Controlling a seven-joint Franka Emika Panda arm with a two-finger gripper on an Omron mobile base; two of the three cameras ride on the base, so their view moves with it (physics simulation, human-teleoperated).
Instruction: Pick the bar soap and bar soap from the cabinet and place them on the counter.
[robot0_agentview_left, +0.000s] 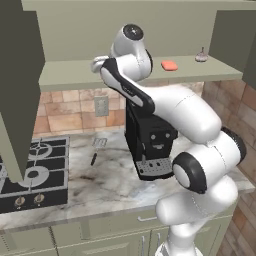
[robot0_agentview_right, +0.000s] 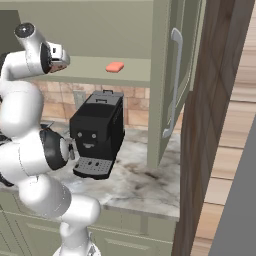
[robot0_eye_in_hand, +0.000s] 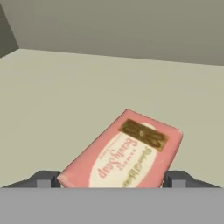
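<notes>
The tool (robot0_eye_in_hand: 112, 179) straddles the boxed soap bar (robot0_eye_in_hand: 124, 153), fingers spread (grip unclear); bare cabinet shelf (robot0_eye_in_hand: 87, 87) toward 12 o'clock.

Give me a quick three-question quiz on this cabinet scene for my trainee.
1. True or false: the pincer stands open, one tip on either side of a boxed soap lying on the cabinet shelf.
2. What stands on the counter below that shelf? A) a kettle B) a black coffee machine C) a toaster
3. Fill in: the coral soap lies on the ____.

Key: 1 true; 2 B; 3 shelf.
</notes>
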